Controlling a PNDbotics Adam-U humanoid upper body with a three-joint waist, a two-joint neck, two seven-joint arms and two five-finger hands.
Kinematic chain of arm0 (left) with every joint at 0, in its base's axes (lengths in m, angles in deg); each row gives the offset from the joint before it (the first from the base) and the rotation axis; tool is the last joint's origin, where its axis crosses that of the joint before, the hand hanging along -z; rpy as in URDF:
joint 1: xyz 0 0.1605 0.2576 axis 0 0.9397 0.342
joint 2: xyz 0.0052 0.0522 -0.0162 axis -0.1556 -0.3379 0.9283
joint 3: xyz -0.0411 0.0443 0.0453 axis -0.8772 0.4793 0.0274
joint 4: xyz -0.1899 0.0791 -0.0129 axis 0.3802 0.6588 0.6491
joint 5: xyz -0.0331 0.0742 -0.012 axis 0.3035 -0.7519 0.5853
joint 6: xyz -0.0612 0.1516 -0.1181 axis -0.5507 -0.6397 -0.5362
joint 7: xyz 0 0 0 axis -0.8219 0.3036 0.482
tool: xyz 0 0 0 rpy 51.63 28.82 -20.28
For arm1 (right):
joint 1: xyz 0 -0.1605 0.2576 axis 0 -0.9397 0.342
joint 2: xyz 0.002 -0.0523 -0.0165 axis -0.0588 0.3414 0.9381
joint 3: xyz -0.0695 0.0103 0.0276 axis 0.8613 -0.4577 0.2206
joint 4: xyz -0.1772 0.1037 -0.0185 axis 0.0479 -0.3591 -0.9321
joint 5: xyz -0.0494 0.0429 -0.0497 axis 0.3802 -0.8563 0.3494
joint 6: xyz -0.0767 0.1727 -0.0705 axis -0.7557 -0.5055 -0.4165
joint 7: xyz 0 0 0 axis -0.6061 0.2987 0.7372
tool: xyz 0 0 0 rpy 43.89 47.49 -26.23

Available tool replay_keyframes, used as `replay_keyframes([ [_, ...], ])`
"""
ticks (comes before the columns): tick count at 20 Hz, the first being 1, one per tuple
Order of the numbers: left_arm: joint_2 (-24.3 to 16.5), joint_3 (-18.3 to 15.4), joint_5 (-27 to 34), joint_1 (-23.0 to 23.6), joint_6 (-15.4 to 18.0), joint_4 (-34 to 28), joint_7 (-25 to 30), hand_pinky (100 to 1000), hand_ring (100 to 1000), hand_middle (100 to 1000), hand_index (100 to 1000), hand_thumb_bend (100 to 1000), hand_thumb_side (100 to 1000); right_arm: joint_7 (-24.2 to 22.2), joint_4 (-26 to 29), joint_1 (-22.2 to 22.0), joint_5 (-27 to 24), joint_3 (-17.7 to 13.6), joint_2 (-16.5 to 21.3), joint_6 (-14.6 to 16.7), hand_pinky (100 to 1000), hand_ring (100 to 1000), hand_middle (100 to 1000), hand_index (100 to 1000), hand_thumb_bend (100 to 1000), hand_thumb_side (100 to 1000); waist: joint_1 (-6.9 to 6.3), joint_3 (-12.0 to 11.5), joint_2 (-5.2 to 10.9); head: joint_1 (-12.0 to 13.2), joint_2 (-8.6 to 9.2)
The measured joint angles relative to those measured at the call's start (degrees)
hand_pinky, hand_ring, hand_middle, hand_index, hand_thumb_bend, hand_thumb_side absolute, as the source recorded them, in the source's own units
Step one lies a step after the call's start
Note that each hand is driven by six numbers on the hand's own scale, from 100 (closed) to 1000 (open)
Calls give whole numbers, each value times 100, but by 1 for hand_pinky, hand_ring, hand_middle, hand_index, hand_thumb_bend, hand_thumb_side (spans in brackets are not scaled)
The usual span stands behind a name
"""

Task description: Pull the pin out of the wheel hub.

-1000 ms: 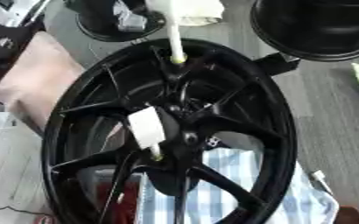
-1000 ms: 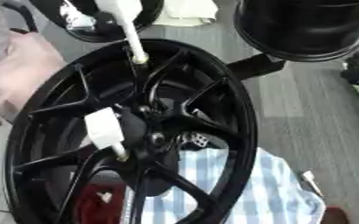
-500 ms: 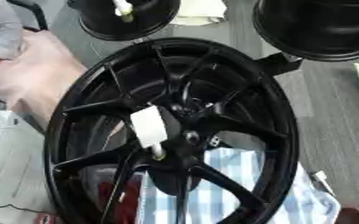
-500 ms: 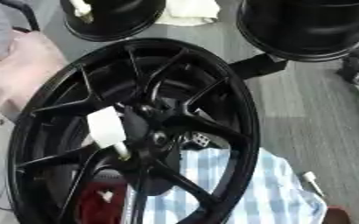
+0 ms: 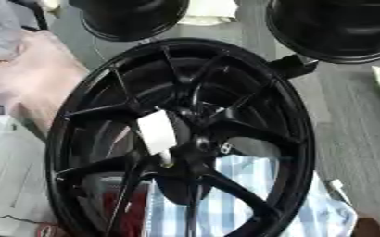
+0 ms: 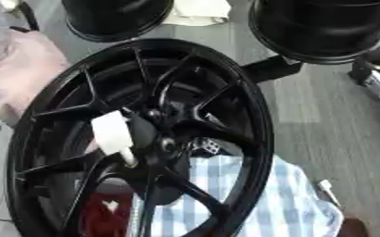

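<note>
Left eye view: a black multi-spoke wheel hub (image 5: 185, 139) is standing tilted, filling the frame. A white block-headed pin is stuck in near its centre, with its shaft showing just below the head. A blue-and-white checked cloth (image 5: 250, 199) is lying behind the lower spokes.

Right eye view: two more black wheels (image 6: 116, 18) are sitting at the far edge – a pale cloth (image 6: 197, 11) between them. The right robot hand is showing at the right edge only here.

The left robot hand is not appearing, so its state cannot be told.
</note>
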State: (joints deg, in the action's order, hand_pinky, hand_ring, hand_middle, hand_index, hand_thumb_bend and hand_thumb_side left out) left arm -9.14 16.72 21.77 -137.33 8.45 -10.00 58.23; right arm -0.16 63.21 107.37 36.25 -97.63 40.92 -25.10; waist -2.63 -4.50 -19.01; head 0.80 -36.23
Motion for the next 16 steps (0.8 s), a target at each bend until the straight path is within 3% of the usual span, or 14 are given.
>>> replay_keyframes([
  [8, -397, -452, 269, 1029, 158, 304, -158, 645, 522, 320, 409, 100, 283, 24, 2, 40, -5, -13, -1, 4, 874, 733, 726, 705, 327, 250, 76, -21, 26, -92, 0],
  [10, -421, -497, 258, 1159, 181, 359, -181, 673, 571, 403, 491, 100, 271, 34, 2, 40, -8, -31, -2, 13, 874, 733, 726, 705, 327, 250, 94, -20, 29, -93, 4],
  [12, -432, -521, 205, 1256, 190, 408, -190, 740, 687, 577, 706, 100, 257, 44, 2, 40, -9, -33, -2, 21, 874, 733, 727, 705, 327, 250, 103, -21, 29, -93, 6],
  [13, -432, -530, 173, 1296, 190, 423, -190, 786, 767, 708, 860, 100, 312, 47, 2, 40, -10, -33, -3, 24, 875, 733, 727, 705, 328, 250, 103, -21, 29, -93, 8],
  [14, -433, -530, 142, 1319, 180, 436, -180, 819, 822, 785, 923, 100, 492, 48, 3, 40, -11, -33, -3, 23, 875, 733, 727, 705, 328, 250, 102, -21, 29, -94, 9],
  [16, -433, -531, 72, 1353, 144, 440, -144, 845, 857, 830, 943, 100, 704, 51, 3, 40, -12, -33, -4, 20, 875, 733, 727, 706, 328, 250, 102, -26, 29, -95, 10],
])
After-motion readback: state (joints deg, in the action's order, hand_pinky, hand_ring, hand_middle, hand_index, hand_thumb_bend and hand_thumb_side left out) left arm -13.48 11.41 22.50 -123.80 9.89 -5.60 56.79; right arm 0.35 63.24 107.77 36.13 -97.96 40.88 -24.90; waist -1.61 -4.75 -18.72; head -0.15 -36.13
